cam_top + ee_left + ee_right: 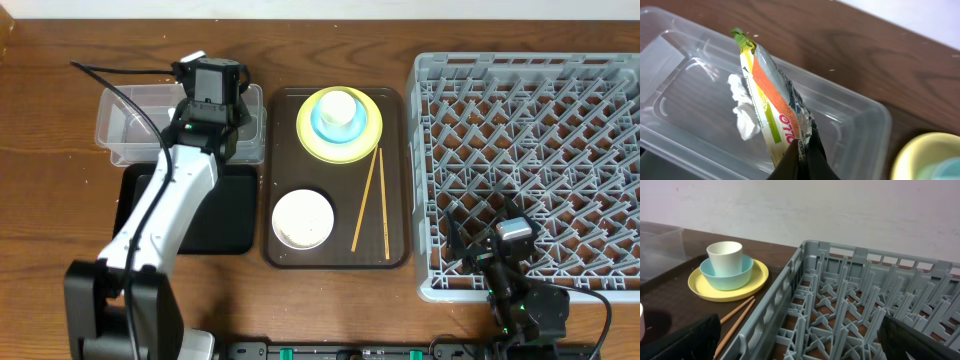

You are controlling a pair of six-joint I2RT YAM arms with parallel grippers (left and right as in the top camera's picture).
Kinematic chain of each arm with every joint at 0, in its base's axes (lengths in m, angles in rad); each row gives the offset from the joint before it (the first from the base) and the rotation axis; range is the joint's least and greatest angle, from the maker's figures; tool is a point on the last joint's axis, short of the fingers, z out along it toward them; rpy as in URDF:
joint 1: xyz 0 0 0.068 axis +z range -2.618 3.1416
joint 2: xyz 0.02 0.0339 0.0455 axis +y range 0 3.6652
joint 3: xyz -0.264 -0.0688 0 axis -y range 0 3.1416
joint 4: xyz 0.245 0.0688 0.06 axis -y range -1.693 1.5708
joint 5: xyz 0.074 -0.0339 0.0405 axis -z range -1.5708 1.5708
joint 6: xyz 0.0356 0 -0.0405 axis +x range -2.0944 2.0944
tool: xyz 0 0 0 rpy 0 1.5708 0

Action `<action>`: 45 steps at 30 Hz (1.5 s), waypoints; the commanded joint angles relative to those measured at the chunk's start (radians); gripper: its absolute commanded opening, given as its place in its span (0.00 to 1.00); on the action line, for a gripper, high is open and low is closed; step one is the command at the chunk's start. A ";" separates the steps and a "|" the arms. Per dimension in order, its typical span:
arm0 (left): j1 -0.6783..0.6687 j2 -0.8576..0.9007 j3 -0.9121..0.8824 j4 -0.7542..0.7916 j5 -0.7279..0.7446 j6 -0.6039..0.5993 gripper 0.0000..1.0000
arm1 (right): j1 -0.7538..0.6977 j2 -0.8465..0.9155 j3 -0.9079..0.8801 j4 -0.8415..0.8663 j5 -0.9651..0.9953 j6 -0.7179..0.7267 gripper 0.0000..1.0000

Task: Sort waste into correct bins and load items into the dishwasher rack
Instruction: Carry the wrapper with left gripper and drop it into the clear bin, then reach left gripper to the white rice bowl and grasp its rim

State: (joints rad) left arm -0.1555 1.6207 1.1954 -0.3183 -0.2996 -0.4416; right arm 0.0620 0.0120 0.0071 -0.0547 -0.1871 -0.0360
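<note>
The left claw [802, 156] is pinching one end of the snack wrapper [771, 102], with its dark fingers closed tight on the foil. It is hanging over the clear tub [860, 107]. The wrapper is slanting out ahead of the fingertips. Beyond it, the white paper scrap [742, 112] is lying on the tub floor. The yellow plate [920, 152] is showing to this claw's right, outside the tub.

The right claw [800, 342] is hovering with its fingers spread wide and gripping nothing, over the near left corner of the dishwasher rack [790, 287]. Ahead and to its left, on the brown serving tray [670, 287], the white cup [725, 255] is standing in the light blue bowl [722, 277] on the plate. The two chopsticks [737, 312] are lying just beside the plate, closer to this claw. The white bowl [302, 218] is sitting farther left on the same tray.
</note>
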 commanded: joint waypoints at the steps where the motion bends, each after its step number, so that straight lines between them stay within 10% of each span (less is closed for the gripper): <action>1: 0.022 0.050 0.013 0.020 -0.027 0.006 0.06 | -0.013 -0.005 -0.002 -0.002 -0.004 0.013 0.99; 14: 0.026 0.062 0.013 0.084 -0.027 0.006 0.51 | -0.013 -0.005 -0.002 -0.002 -0.004 0.013 0.99; 28: -0.033 -0.201 0.013 -0.347 0.572 -0.013 0.52 | -0.013 -0.005 -0.002 -0.002 -0.004 0.013 0.99; 45: -0.355 -0.209 -0.001 -0.717 0.576 0.020 0.46 | -0.013 -0.005 -0.002 -0.002 -0.004 0.013 0.99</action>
State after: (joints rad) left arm -0.4568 1.4113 1.1957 -1.0321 0.2668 -0.4320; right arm 0.0620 0.0120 0.0071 -0.0544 -0.1871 -0.0357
